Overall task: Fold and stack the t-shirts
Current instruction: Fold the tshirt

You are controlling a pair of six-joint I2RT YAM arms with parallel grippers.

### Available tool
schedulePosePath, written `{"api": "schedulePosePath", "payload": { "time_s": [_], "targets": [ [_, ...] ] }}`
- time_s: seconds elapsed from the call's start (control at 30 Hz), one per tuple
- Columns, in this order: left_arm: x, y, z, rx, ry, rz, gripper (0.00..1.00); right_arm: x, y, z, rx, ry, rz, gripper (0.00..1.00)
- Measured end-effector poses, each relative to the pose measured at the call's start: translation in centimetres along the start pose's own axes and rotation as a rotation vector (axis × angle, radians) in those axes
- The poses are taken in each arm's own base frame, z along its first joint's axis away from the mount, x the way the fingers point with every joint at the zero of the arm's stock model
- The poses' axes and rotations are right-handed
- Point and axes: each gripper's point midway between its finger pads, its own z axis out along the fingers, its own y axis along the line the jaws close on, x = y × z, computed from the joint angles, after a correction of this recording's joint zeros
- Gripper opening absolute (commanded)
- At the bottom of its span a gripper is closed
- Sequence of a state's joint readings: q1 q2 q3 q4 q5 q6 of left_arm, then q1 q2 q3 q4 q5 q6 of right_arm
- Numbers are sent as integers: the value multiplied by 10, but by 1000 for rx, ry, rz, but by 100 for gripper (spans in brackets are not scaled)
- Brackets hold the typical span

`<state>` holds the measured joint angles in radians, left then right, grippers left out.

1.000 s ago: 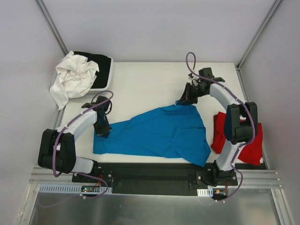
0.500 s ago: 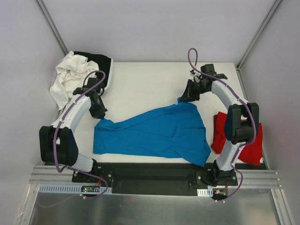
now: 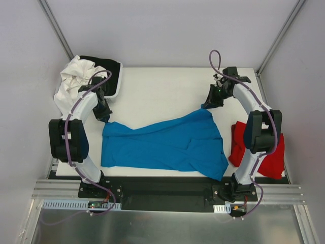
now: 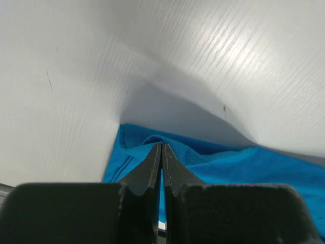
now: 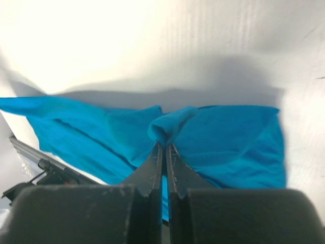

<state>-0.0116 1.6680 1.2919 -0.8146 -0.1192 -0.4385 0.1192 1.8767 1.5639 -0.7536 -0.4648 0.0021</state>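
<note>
left gripper (image 4: 161, 147): pressed together on a thin pinch of the blue t-shirt (image 3: 167, 145), at the corner nearest the table's (image 3: 162, 86) left edge. you're holding it so that side can be drawn outward.
right gripper (image 5: 163, 145): pinched tight on a small bunched fold of the same shirt, at the corner pointing to the far right of the table.
why held so: you have one far corner per arm, so the cloth stretches between them. this looks like flattening before any fold.
blue t-shirt place: middle of the table, body lying toward the near edge, wrinkled, not folded.
red t-shirt (image 3: 271, 157): near right corner, partly behind the right arm and just beside the blue one. neither gripper is on it, so it's probably parked until the blue is done.
white garment (image 3: 76, 84), black garment (image 3: 109, 68): heaped at the far left corner, probably next to be folded.
progress: early, red one folded, blue one not yet.
risk: both pinches are small, so a hard pull could slip the cloth out.
</note>
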Motion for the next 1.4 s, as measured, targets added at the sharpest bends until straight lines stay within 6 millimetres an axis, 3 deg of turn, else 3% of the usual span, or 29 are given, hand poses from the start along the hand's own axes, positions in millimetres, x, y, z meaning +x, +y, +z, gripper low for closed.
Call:
{"api": "schedulePosePath", "payload": {
  "time_s": [0.3, 0.43, 0.6, 0.83, 1.03, 1.2, 1.4],
  "targets": [
    [-53, -26, 7, 21, -54, 22, 0, -47, -19, 14, 24, -29, 35, 1],
    [-70, -35, 13, 28, -68, 22, 0, -56, -24, 23, 19, -22, 46, 1],
    [-79, -41, 23, 25, -62, 24, 0, -56, -29, 29, 3, -3, 64, 1],
    [-77, -42, 28, 27, -45, 26, 0, -55, -25, 29, -29, 1, 80, 1],
    [-68, -37, 20, 31, -48, 25, 0, -22, -24, 24, -47, 30, 122, 1],
    [-47, -26, 5, 38, -50, 23, 0, 17, -15, -3, -62, 22, 128, 1],
    [-21, -11, -5, 35, -43, 25, 0, 46, -7, -27, -80, -10, 111, 1]
  ]
}}
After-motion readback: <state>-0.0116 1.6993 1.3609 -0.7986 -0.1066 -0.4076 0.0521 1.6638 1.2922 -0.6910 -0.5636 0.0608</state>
